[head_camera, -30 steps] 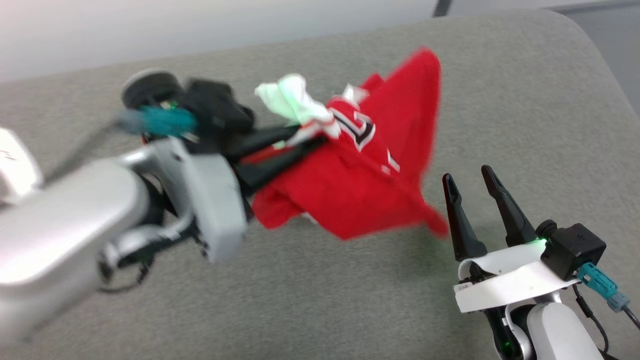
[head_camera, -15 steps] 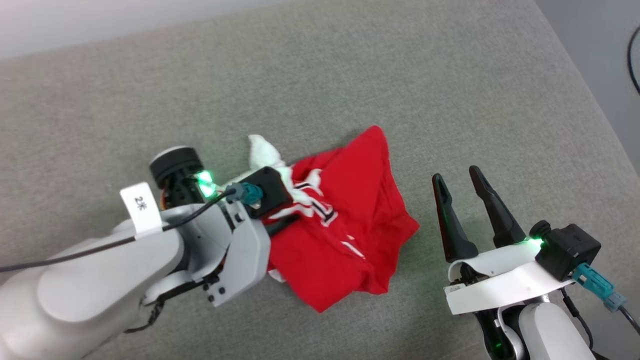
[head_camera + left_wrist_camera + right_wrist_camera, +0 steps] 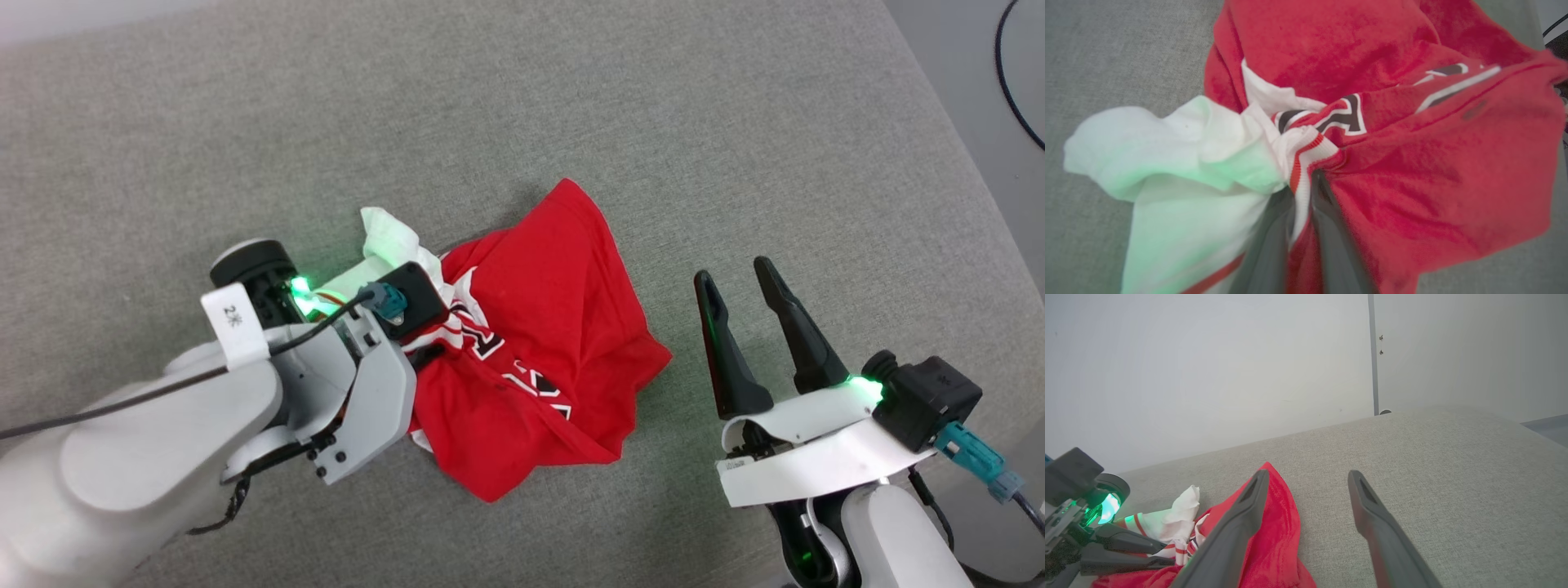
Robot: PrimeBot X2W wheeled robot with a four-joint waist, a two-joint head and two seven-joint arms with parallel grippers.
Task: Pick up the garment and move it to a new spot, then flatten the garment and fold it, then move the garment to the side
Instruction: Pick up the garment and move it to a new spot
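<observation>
Nearest the camera, the right gripper [image 3: 735, 271] hovers over the grey woven cushion [image 3: 571, 98]. Its two long dark fingers are spread wide and empty, touching nothing. It looks parked just beside the cloth, ready to help with flattening.

To its left, the left gripper [image 3: 1306, 183] is clenched on a bunched fold of the red jersey-style shirt [image 3: 555, 327] with white sleeves and black, white-outlined lettering. Its nearly closed fingers pinch the red-and-white striped trim [image 3: 1306, 151], a grip that seems meant for placing the heap at its new spot.

The shirt rests crumpled mid-cushion between the two arms, not yet flattened. One white sleeve [image 3: 388, 233] pokes out on the far side. Beyond the cushion rises a plain white wall [image 3: 1208, 375].
</observation>
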